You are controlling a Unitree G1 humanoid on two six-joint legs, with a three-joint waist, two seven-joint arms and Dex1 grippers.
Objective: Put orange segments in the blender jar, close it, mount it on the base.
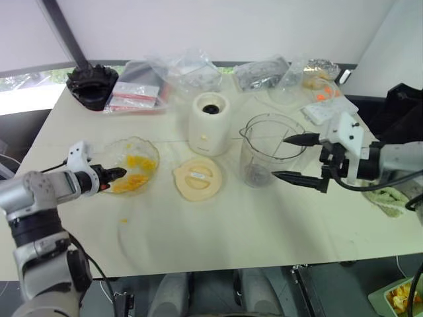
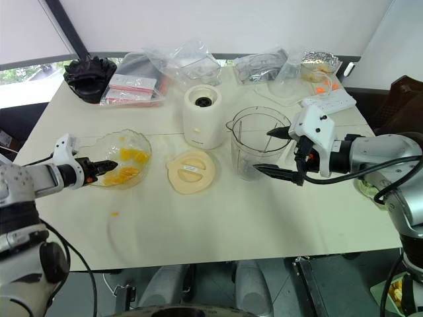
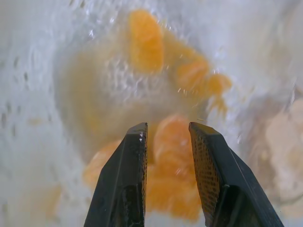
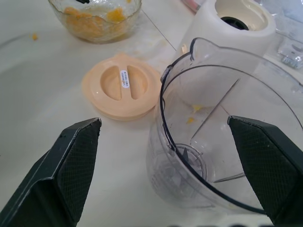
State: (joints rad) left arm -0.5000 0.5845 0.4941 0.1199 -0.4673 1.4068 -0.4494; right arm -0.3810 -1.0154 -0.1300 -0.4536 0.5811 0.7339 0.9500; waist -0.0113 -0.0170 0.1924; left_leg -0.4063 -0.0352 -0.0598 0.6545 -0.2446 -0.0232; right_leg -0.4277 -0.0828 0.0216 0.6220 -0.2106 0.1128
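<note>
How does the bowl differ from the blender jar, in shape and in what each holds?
The bowl is low and wide with a wavy edge; the blender jar is tall, with a smooth rim and a pour spout. The bowl holds a heap of orange segments; the jar holds only a few small orange bits and its dark blades at the bottom. Both are clear, open on top and upright on the table.

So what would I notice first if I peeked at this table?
Probably the bright orange segments in the clear wavy bowl on the robot's left, with the left pincer poking in at its rim. Next, the tall blender jar standing almost empty mid-table, right by the wide-open right pincer.
</note>
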